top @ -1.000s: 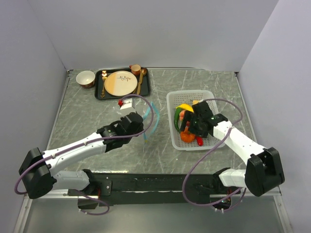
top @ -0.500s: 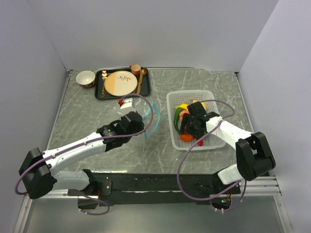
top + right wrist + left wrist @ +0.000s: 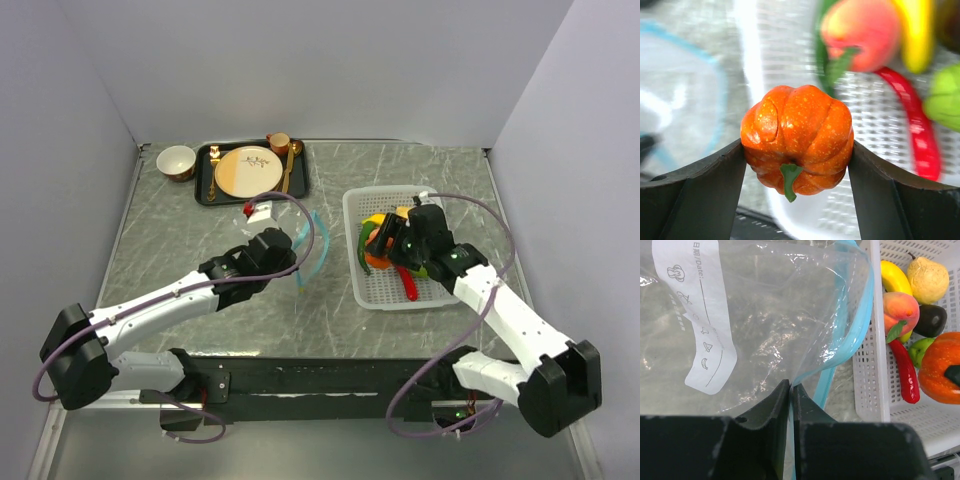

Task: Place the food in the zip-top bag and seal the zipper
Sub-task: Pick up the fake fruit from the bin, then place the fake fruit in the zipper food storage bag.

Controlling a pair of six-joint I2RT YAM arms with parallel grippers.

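Over on the far left of the grey marbled worktop sits a small bowl, and just beside it a dark tray carrying a round plate and a cup. Nearer me, the left arm reaches in from the left, and the left fingers are pressed tight together on the edge of the zip-top bag, pinching it right at the mouth. The bag is clear and soft, with a white printed label on one face, and it hangs open between the tray and the basket. The zipper curves along its mouth on the side facing the basket. To the right is the white perforated basket, holding most of the food: a yellow banana, a pale fruit, a peach-coloured piece, a dark fruit and a red chilli. The right fingers stand wide and grip the orange pumpkin from both sides, holding it above the left part of the basket, near the rim that faces the bag.
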